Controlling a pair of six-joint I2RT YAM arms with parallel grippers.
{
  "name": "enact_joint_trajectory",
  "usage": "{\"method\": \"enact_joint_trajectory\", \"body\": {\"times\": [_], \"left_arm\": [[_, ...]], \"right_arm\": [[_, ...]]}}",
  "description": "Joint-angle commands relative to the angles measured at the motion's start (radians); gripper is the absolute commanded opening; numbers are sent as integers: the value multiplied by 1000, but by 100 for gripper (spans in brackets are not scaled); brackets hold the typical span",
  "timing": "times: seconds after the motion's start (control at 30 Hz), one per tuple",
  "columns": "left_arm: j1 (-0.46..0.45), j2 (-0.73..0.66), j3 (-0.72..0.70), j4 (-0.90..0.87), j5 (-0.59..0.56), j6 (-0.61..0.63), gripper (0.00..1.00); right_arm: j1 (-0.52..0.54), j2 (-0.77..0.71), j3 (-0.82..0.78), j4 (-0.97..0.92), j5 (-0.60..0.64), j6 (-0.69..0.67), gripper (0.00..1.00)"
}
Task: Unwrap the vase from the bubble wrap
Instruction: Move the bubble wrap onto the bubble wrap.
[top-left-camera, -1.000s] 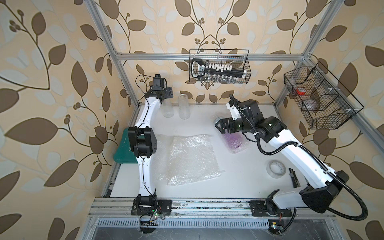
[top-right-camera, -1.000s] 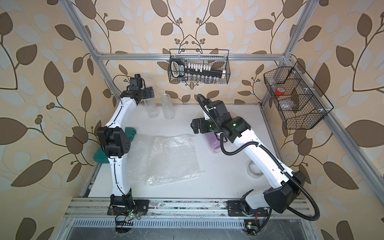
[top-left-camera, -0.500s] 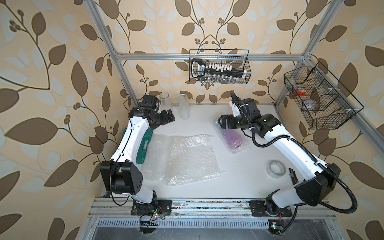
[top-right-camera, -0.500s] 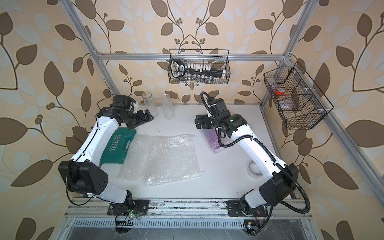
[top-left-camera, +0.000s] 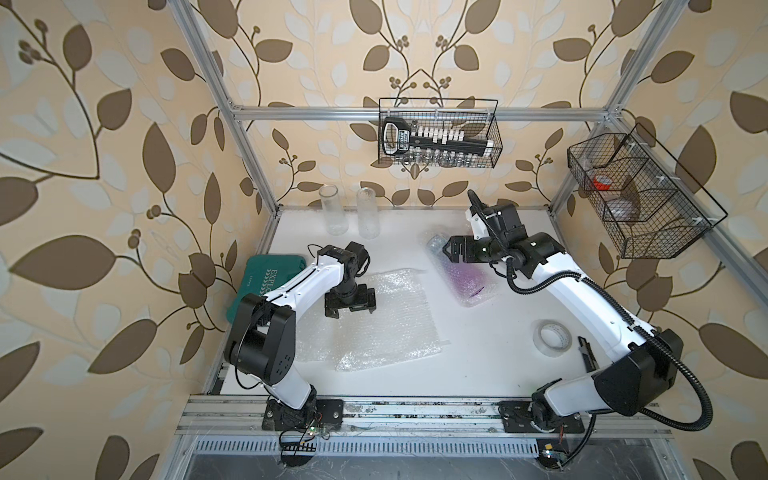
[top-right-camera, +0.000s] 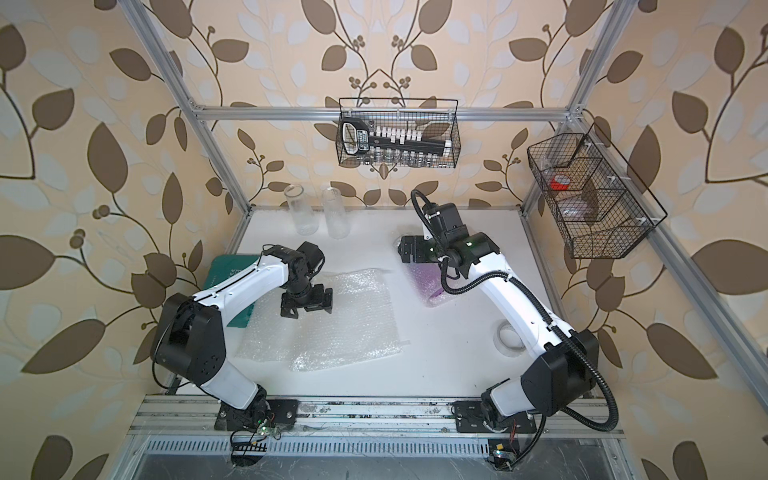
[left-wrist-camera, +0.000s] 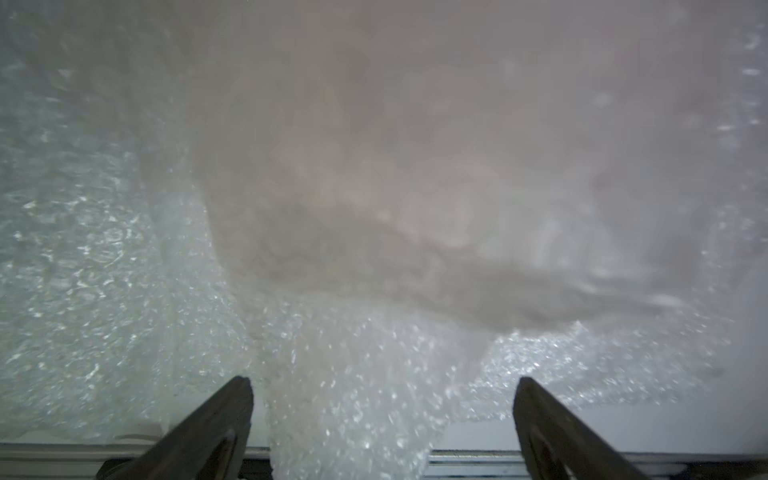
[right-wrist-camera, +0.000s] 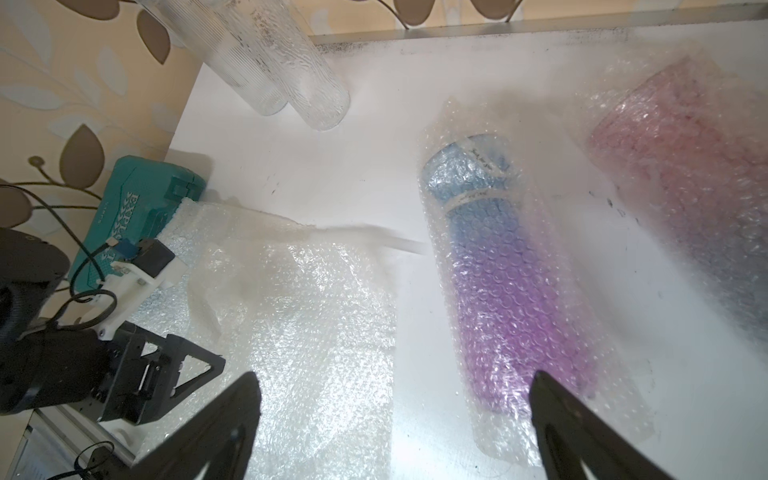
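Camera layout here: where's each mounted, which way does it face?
Top views: stereo head high overhead, facing down at the table; both arms, left gripper and right gripper show.
Left wrist: on the left arm, facing down, close on the flat bubble wrap; own fingers show.
Right wrist: on the right arm, facing down and across at the wrapped vase; own fingers show.
Shared: right wrist and top views both show the left gripper, wrapped vase and flat bubble wrap.

In a top view, bubble wrap (top-left-camera: 395, 316) lies mid-frame on the counter (top-left-camera: 478, 374), the wrapped vase (top-left-camera: 467, 280) right of it, two bare vases (top-left-camera: 332, 210) above, and the tape roll (top-left-camera: 552, 337) lower right.
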Motion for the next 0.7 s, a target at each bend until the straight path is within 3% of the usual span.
{"method": "enact_joint_trajectory", "body": {"times": [0.0, 0.13, 0.17, 0.23, 0.43, 0.57, 0.67], "left_arm": [[-6, 0, -8, -11, -177, -48, 89], [-5, 40, -11, 11, -192, -40, 84], [-5, 48, -13, 21, -185, -39, 78], [-6, 57, -15, 30, -168, -39, 54], [-3, 23, 7, -32, -232, -36, 0], [24, -45, 78, -126, -336, -7, 0], [106, -99, 119, -191, -418, 31, 0]], "right_arm": [[-15, -43, -33, 24, -19, 3, 99], [-20, -40, -22, 29, -22, 2, 99], [-22, -38, -16, 28, -22, -1, 99], [-29, -34, -6, 26, -23, -6, 99], [-47, -37, -13, 27, -33, -6, 99], [-52, -40, -23, 30, -37, -5, 99], [-56, -38, -22, 30, -38, -6, 99]]}}
